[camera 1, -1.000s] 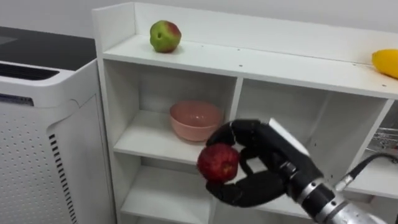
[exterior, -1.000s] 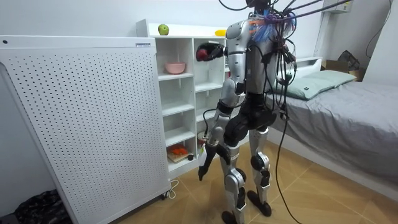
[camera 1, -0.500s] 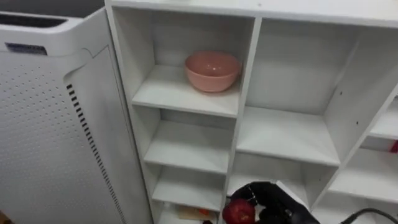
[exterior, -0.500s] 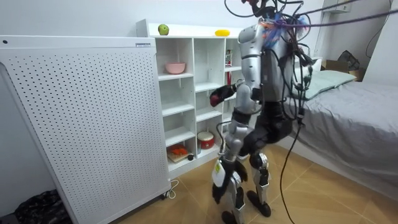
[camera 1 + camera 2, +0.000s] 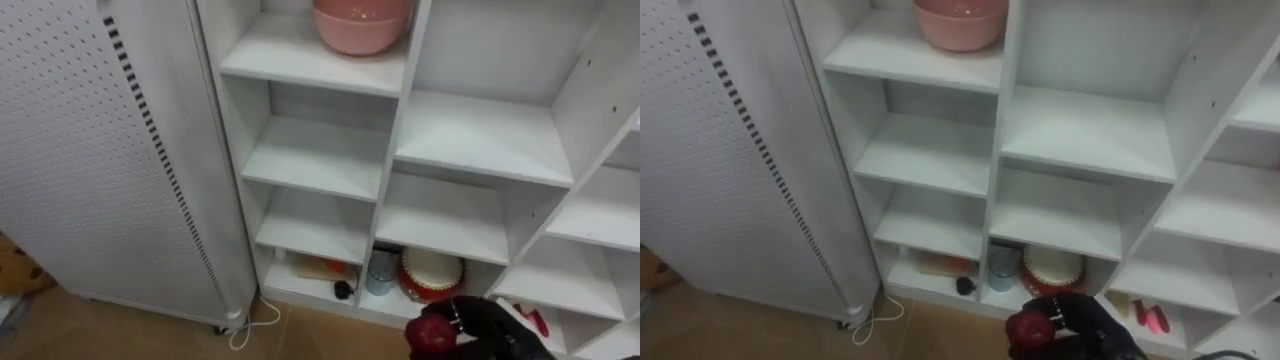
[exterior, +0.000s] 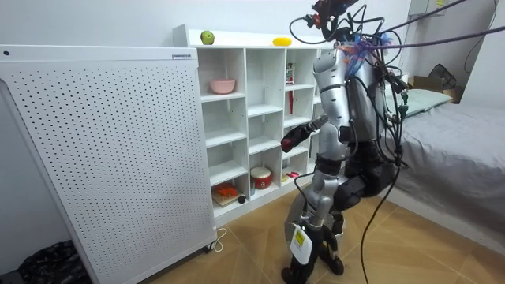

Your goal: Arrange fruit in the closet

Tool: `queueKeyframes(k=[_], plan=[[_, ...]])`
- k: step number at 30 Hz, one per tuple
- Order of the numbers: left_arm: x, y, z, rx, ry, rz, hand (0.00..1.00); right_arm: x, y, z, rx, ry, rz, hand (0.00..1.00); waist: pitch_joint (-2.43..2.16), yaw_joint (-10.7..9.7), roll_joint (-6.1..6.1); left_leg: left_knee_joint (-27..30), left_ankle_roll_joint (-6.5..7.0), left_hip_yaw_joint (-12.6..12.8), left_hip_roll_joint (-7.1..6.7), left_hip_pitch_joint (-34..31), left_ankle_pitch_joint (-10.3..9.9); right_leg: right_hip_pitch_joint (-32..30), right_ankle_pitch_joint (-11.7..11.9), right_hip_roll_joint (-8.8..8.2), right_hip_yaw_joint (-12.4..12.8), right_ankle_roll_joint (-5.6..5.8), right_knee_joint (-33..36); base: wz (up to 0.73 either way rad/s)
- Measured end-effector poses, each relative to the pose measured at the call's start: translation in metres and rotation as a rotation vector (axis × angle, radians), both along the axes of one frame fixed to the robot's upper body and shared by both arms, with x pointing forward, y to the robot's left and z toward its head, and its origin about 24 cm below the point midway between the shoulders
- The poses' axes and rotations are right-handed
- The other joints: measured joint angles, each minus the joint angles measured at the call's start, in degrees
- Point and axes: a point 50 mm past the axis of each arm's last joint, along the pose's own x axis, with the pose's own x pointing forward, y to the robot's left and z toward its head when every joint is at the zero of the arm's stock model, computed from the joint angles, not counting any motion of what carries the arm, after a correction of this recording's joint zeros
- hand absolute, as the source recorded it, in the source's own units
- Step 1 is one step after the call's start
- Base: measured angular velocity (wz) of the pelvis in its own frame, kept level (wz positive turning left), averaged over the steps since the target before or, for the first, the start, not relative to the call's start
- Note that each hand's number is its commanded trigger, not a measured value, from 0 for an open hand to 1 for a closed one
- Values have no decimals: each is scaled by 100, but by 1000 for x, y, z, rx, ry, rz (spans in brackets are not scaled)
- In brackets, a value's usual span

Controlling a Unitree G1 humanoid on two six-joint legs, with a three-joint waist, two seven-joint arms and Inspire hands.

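My right hand (image 5: 486, 322) is shut on a dark red apple (image 5: 434, 336) at the bottom of the eye views, low in front of the white closet (image 5: 404, 88); the same hand (image 5: 1087, 318) and apple (image 5: 1028, 328) show from the other eye. In the room view I stand bent before the closet, holding the apple (image 6: 289, 144) out at the height of the lower shelves. A green apple (image 6: 207, 37) and a yellow fruit (image 6: 280, 41) lie on the closet's top. My left hand (image 6: 300, 243) hangs low by my legs.
A pink bowl (image 5: 361, 20) sits on an upper left shelf. The bottom compartments hold a red and white round drum (image 5: 431, 274), a bluish cup (image 5: 380, 270) and orange items (image 5: 318, 268). A white perforated panel (image 5: 90, 150) stands left of the closet. A bed (image 6: 442, 134) lies behind me.
I have bent down and shifted back from the closet, so the eye views now look at its lower shelves. My right hand has come down from upper-shelf height, still holding the red apple.
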Motion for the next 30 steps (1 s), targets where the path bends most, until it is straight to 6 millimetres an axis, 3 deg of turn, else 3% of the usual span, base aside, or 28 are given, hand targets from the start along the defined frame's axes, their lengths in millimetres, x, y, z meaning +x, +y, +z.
queueKeyframes(k=[7,10,16,23,30], plan=[[5,8,6,18,-50,18,0,26,-29,44,-38,-124,-180,100,52,67,-178,295,-72,-179,1,-764,30,-660,-50,-39,-158,-169,302,12],[7,12,9,48,-63,-16,0,35,-31,61,-43,-169,-198,100,95,101,-293,363,-89,-188,3,-967,22,-874,-76,-44,-162,-199,389,3],[7,15,11,86,-81,-13,0,45,-30,81,-45,-238,-250,100,104,102,-310,722,-72,-232,-17,-1339,-112,-1188,-225,-167,-258,-303,741,3],[7,20,14,108,-84,-16,0,52,-35,104,-40,-320,-354,100,98,95,-322,1097,-61,-294,-7,-1741,-258,-1499,-377,-212,-326,-307,1038,3],[15,20,18,105,-129,-6,0,60,-33,130,-6,-412,-433,100,97,102,-323,1172,-24,-293,-37,-1811,-282,-1553,-407,-262,-324,-270,1099,1]])
